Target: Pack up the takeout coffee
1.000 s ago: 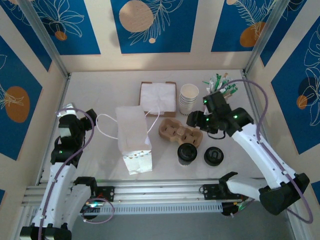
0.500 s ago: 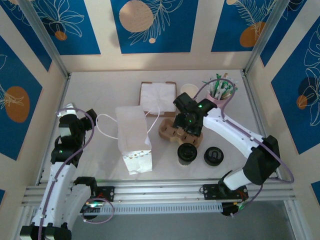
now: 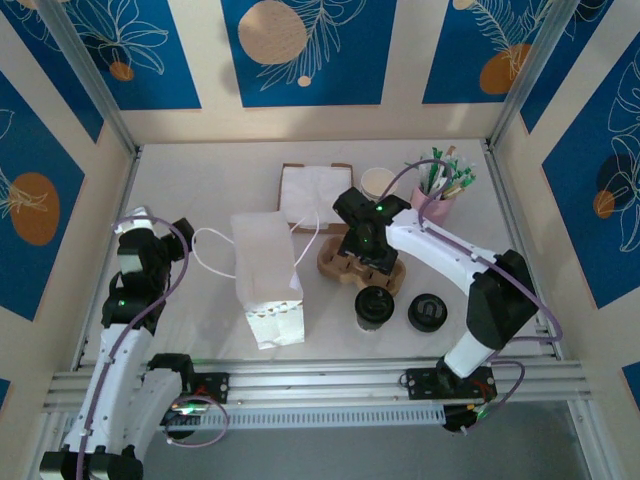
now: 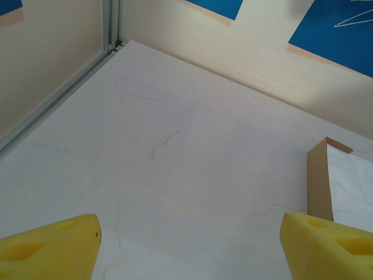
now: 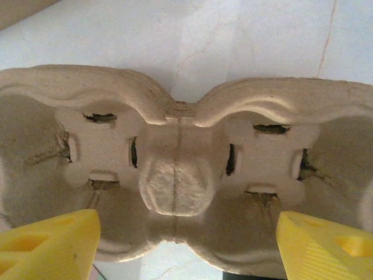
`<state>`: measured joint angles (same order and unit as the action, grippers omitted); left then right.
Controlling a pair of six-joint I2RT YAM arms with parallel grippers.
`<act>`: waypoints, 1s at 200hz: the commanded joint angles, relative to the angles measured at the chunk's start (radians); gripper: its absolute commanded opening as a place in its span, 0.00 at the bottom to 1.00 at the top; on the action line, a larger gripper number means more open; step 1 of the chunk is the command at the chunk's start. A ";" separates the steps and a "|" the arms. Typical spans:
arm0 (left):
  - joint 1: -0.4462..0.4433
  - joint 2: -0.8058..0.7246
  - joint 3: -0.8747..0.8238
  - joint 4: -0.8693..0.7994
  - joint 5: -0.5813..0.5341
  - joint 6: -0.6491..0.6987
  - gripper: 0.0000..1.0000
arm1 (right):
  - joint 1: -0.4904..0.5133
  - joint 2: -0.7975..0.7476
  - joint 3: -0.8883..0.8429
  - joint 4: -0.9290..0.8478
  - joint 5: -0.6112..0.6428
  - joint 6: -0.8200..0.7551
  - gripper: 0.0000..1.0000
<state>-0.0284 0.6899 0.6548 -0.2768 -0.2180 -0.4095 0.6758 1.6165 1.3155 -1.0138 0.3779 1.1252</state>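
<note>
**Item: takeout coffee** [image 3: 373,305]. Cream cup with a black lid, standing upright on the tabletop [image 3: 200,180], just near of the cup carrier [image 3: 330,262] and left of a loose black lid [image 3: 427,312]. Not yet packed.

**Right fingers** [image 5: 52,242]. Spread wide and holding nothing. They are poised above the carrier's middle ridge, with an empty cup hole to each side.

**Left fingers** [image 4: 52,245]. Spread wide and holding nothing, over bare tabletop at the left, well apart from the paper bag [image 3: 265,275].

**Step in hand (judged).** Taking hold of the carrier by its middle ridge.

**Handling notes.**
- Come straight down and keep the ridge centred between the fingers.
- Close on the ridge, not on a thin hole wall, since the moulded pulp may crush or tear.
- Lift the carrier level.
- Keep the wrist clear of the coffee close by, because a nudge could tip it.
</note>
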 commanded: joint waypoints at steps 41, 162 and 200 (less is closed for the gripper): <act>-0.002 -0.003 -0.010 0.017 0.011 0.013 0.80 | -0.013 0.053 -0.010 0.031 0.016 0.025 0.78; -0.002 0.003 -0.010 0.016 0.008 0.015 0.80 | -0.028 0.143 -0.029 0.070 0.003 0.005 0.77; -0.002 0.006 -0.009 0.018 0.008 0.016 0.80 | -0.028 0.153 -0.039 0.074 0.009 0.008 0.75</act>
<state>-0.0284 0.6914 0.6548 -0.2768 -0.2176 -0.4095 0.6521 1.7611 1.2938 -0.9314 0.3779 1.1263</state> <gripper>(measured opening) 0.803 0.762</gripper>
